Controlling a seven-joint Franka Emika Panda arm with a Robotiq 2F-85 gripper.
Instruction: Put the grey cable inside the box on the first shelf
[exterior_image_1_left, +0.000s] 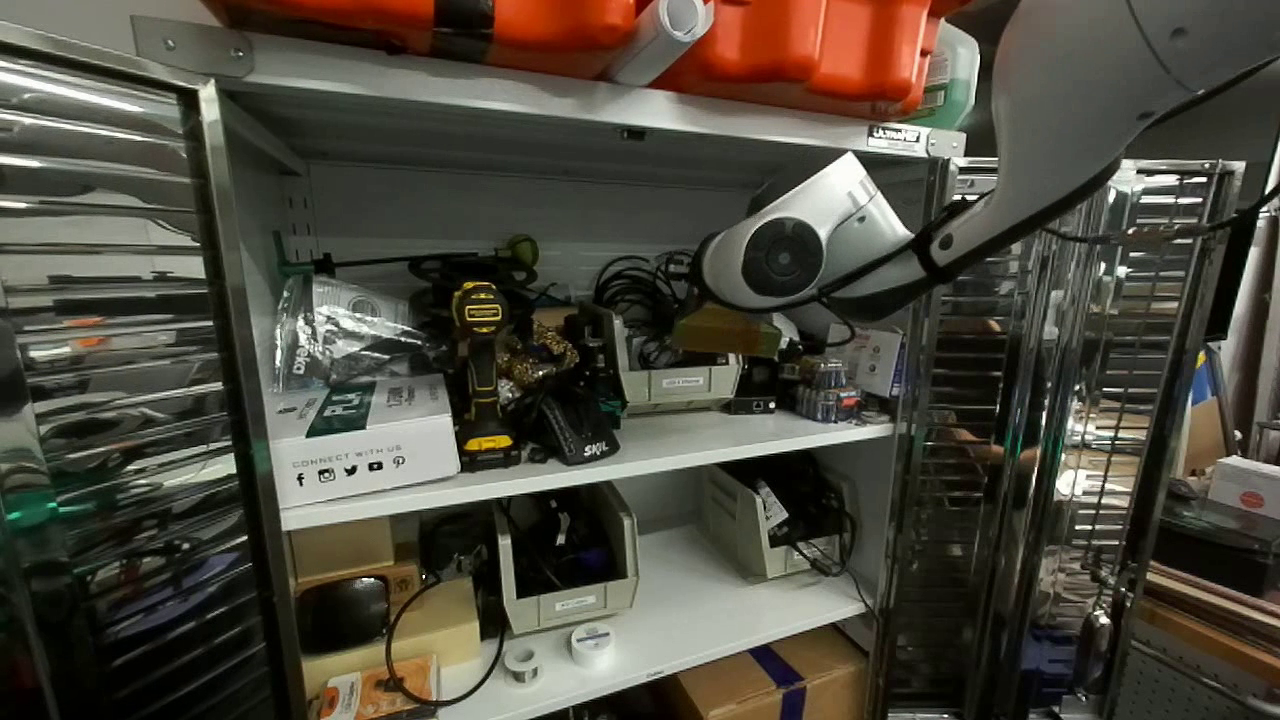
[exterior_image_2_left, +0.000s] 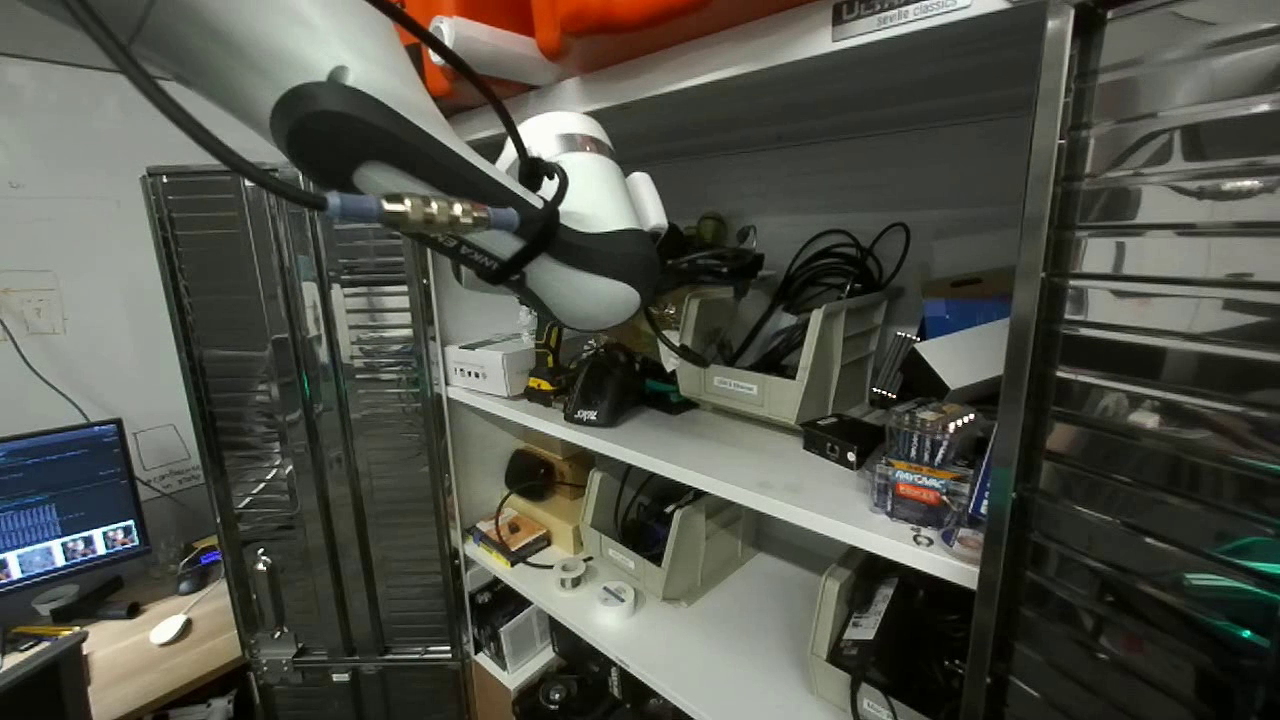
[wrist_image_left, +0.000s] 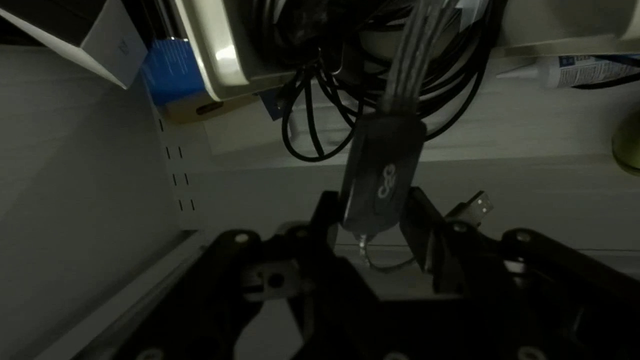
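Observation:
My gripper (wrist_image_left: 372, 207) shows in the wrist view, its two black fingers shut on a dark block that is part of the grey cable (wrist_image_left: 415, 60). Grey strands run up from the block, and a thin lead below ends in a USB plug (wrist_image_left: 475, 207). The box (exterior_image_1_left: 665, 388), a pale-grey bin full of black cables, stands on the first shelf (exterior_image_1_left: 690, 435). Both also show in an exterior view, the box (exterior_image_2_left: 745, 388) and the shelf (exterior_image_2_left: 740, 465). In the wrist view the box's rim (wrist_image_left: 220, 55) is at the top. The arm hides the jaws in one exterior view.
Left of the box stand a yellow-black drill (exterior_image_1_left: 482, 375) and a white printed box (exterior_image_1_left: 365, 440). Right of it are a small black box (exterior_image_2_left: 843, 440) and battery packs (exterior_image_2_left: 920, 460). More bins (exterior_image_1_left: 570, 600) stand on the board below. Metal doors (exterior_image_2_left: 1170, 400) flank the cabinet.

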